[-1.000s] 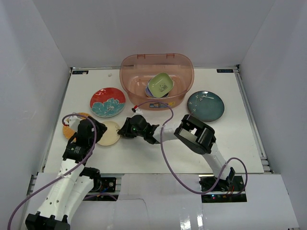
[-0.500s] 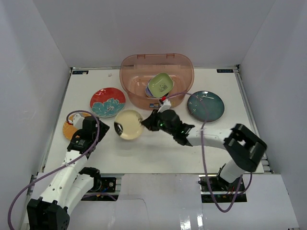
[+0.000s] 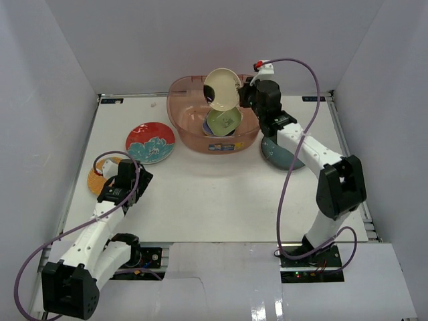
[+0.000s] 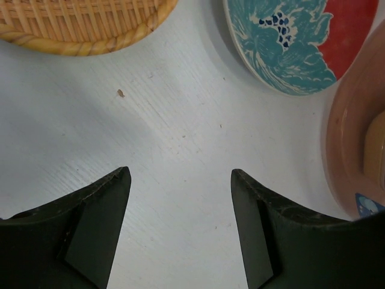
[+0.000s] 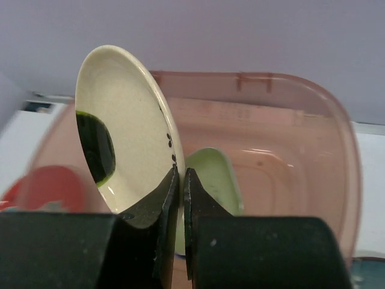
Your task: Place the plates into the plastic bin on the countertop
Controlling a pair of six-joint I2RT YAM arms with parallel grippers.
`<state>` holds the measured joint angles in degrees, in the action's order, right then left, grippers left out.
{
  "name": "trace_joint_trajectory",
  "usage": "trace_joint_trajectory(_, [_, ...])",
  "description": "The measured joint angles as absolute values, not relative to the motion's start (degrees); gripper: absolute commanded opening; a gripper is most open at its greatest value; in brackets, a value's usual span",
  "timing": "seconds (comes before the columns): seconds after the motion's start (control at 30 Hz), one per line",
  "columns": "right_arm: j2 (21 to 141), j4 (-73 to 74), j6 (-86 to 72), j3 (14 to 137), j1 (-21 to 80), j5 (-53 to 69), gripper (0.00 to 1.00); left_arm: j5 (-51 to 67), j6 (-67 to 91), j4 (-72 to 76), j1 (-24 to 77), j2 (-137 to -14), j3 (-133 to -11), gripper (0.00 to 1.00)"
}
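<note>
My right gripper (image 3: 242,93) is shut on the rim of the cream plate (image 3: 222,88) and holds it tilted on edge above the plastic bin (image 3: 187,120). In the right wrist view the cream plate (image 5: 126,150) stands between my closed fingers (image 5: 180,180) over the bin (image 5: 301,138). A green squarish plate (image 3: 223,120) lies in the bin on a lavender one. The red plate with a teal flower (image 3: 150,142), the orange plate (image 3: 95,179) and the dark teal plate (image 3: 277,154) lie on the countertop (image 3: 214,194). My left gripper (image 3: 130,180) is open and empty beside the orange plate.
White walls stand on three sides of the countertop. In the left wrist view a woven-looking orange rim (image 4: 78,27), the red flower plate (image 4: 289,42) and the bin's wall (image 4: 355,150) lie ahead of my open fingers (image 4: 99,217). The right arm's cable arcs over the right side.
My right gripper has carried the cream plate from the left middle of the countertop up and back to above the bin. The left arm has sunk slightly beside the orange plate.
</note>
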<state>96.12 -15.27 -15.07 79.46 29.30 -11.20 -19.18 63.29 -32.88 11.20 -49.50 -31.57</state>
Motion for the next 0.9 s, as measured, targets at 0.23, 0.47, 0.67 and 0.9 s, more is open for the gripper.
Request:
trace_joint_trajectory(0.23, [110.8,-6.7,-3.7,91.3,27.4,-19.6,0.08,-20.5,63.4,-33.2,7.0,-52.3,-31.6,0.85])
trace_joint_trajectory(0.47, [115.6,-2.4,0.6,91.7,27.5,-21.9,0.08,-18.8,62.8,-30.7,-0.3,-60.2,-31.3,0.87])
trace_joint_trajectory(0.67, [115.8,-1.1,-2.5,92.6,27.9,-17.9,0.08,-19.0,62.4,-29.6,-3.1,-61.5,-31.3,0.93])
trace_joint_trajectory(0.9, [115.9,1.0,-11.2,96.6,28.0,-13.3,0.08,-19.7,61.8,-28.2,-5.3,-60.6,-28.6,0.95])
